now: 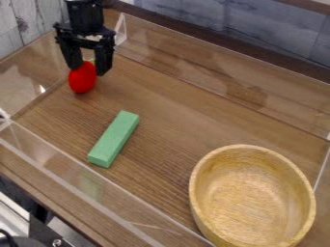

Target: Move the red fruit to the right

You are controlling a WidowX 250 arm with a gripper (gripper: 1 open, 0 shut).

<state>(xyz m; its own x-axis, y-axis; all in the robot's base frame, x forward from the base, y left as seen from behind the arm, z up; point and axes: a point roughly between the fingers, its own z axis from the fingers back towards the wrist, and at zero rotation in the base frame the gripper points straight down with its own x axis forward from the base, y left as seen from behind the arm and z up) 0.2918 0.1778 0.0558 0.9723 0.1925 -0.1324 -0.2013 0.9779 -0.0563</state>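
Note:
The red fruit [81, 81] is a small bright red rounded toy lying on the wooden table near the back left corner. My gripper [85, 66] hangs straight over it, black fingers spread open, one on each side of the fruit's top. The fingertips [103, 67] reach down to about the fruit's upper edge and partly hide it. Nothing is held between the fingers.
A green rectangular block [115, 138] lies diagonally in the middle of the table. A large wooden bowl [252, 198] stands at the front right. Clear plastic walls [58, 159] ring the table surface.

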